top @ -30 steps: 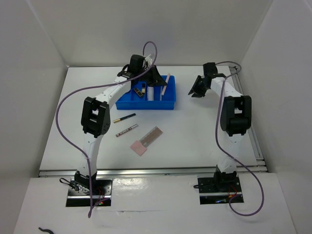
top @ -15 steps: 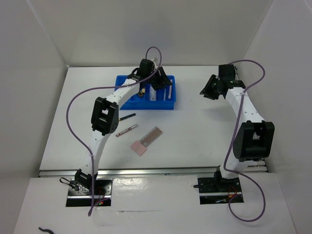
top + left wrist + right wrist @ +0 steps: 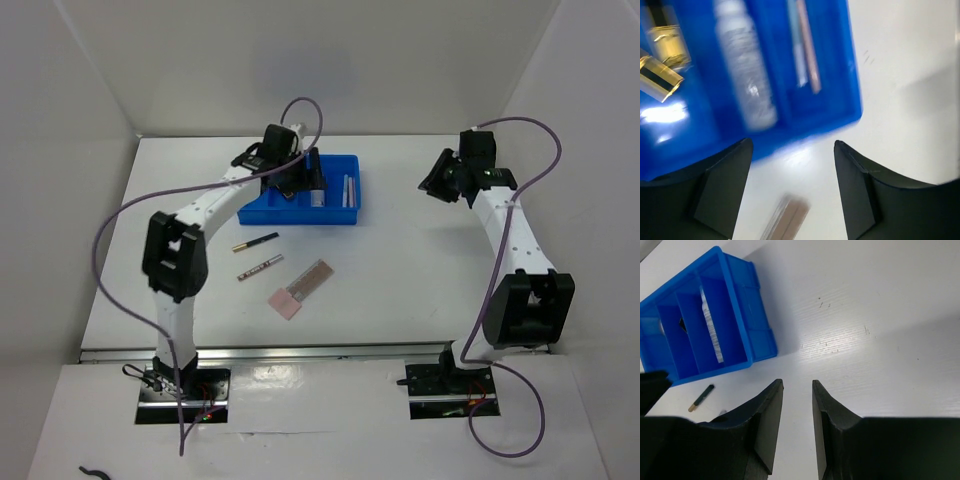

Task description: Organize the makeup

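The blue tray (image 3: 345,217) stands at the back of the table. It holds two black-gold lipsticks (image 3: 662,55), a clear tube (image 3: 745,75) and two slim pencils (image 3: 805,45) in the right compartment. My left gripper (image 3: 303,183) hovers over the tray, open and empty (image 3: 792,144). On the table in front lie a black-gold pencil (image 3: 255,241), a pinkish pencil (image 3: 260,267) and the flat pink palette (image 3: 300,288). My right gripper (image 3: 437,186) hangs to the right of the tray, its jaws a narrow gap apart with nothing between them (image 3: 797,382).
White walls close in the table on the left, back and right. A metal rail (image 3: 310,349) runs along the near edge. In the left wrist view a blurred brown strip (image 3: 787,217) lies on the table below the tray. The right wrist view shows the tray (image 3: 747,315) and the black-gold pencil (image 3: 701,397).
My left gripper has opened and a pale pencil it held now lies in the tray's right compartment. The left arm swung left. The right arm rose and moved to the right.
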{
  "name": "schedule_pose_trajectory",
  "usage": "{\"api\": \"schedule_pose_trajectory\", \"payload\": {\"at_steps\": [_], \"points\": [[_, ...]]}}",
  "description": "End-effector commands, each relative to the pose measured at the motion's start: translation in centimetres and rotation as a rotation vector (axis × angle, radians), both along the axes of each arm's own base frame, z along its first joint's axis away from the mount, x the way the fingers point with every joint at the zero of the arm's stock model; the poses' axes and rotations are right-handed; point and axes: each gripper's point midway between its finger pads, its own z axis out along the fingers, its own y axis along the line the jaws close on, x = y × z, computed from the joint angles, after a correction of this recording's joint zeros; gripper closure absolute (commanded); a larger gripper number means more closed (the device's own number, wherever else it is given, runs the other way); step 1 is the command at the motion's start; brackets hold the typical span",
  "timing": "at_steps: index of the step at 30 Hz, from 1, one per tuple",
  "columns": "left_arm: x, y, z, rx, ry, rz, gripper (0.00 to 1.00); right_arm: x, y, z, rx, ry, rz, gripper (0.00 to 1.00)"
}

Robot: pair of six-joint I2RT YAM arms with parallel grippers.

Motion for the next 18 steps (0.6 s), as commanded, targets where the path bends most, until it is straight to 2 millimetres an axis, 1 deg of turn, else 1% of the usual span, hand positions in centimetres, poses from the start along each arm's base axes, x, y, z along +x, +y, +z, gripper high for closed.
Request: {"api": "schedule_pose_trajectory", "payload": {"at_steps": [1, 2, 3, 4, 5, 6, 7, 8, 9, 10, 11, 12, 13, 14, 15, 17, 18], "points": [[-5.0, 6.7, 3.2, 0.287, -0.149, 0.020, 0.21, -1.2, -0.5, 1.5, -0.022, -0.038, 0.004, 0.62], [-6.3, 8.0, 2.1, 0.327, -0.118, 0.037, 0.21, -1.2, -0.5, 1.5, -0.022, -0.038, 0.004, 0.62], [-8.9, 9.8, -1.2, 0.400, -0.039, 0.020, 0.22, -1.5, -0.3, 1.6, -0.015, -0.041, 0.012, 0.62], [-10.0, 11.2, -1.1, 0.439, -0.040, 0.037, 0.22, -1.6, -0.3, 1.2, -0.014, -0.031, 0.012, 0.62], [-11.2, 12.0, -2.1, 0.467, -0.009, 0.039, 0.24, -1.7, -0.1, 1.2, -0.012, -0.032, 0.028, 0.62], [-13.3, 13.1, -4.4, 0.500, 0.054, 0.024, 0.24, -1.9, -0.1, 1.1, -0.012, -0.030, 0.029, 0.62], [-14.2, 13.5, -5.1, 0.514, 0.069, 0.012, 0.24, -1.9, -0.1, 1.1, -0.012, -0.030, 0.029, 0.62], [-15.1, 14.0, -5.2, 0.520, 0.067, 0.005, 0.24, -1.9, -0.1, 1.1, -0.012, -0.030, 0.029, 0.62], [-16.1, 13.9, -5.8, 0.518, 0.083, -0.017, 0.23, -1.9, -0.1, 1.1, -0.012, -0.030, 0.029, 0.62], [-17.2, 14.2, -7.0, 0.524, 0.116, -0.032, 0.23, -2.0, 0.1, 1.1, -0.006, -0.031, 0.035, 0.62], [-17.4, 14.3, -7.5, 0.527, 0.121, -0.033, 0.23, -2.0, 0.1, 1.1, -0.006, -0.031, 0.035, 0.62], [-17.5, 14.1, -7.4, 0.515, 0.110, -0.047, 0.23, -2.1, 0.1, 1.4, -0.006, -0.040, 0.035, 0.62], [-17.9, 14.0, -7.7, 0.510, 0.123, -0.057, 0.23, -2.1, 0.1, 1.5, -0.006, -0.040, 0.035, 0.62], [-17.8, 13.8, -8.0, 0.502, 0.127, -0.064, 0.23, -2.2, 0.1, 1.1, -0.006, -0.031, 0.035, 0.62], [-17.3, 13.9, -7.8, 0.494, 0.113, -0.052, 0.24, -2.2, 0.1, 1.1, -0.006, -0.031, 0.035, 0.62], [-17.4, 14.0, -9.1, 0.513, 0.139, -0.065, 0.25, -2.3, 0.1, 1.4, -0.006, -0.040, 0.035, 0.62], [-16.9, 14.2, -9.3, 0.508, 0.133, -0.050, 0.25, -2.4, 0.1, 1.0, -0.006, -0.031, 0.035, 0.62]]}}
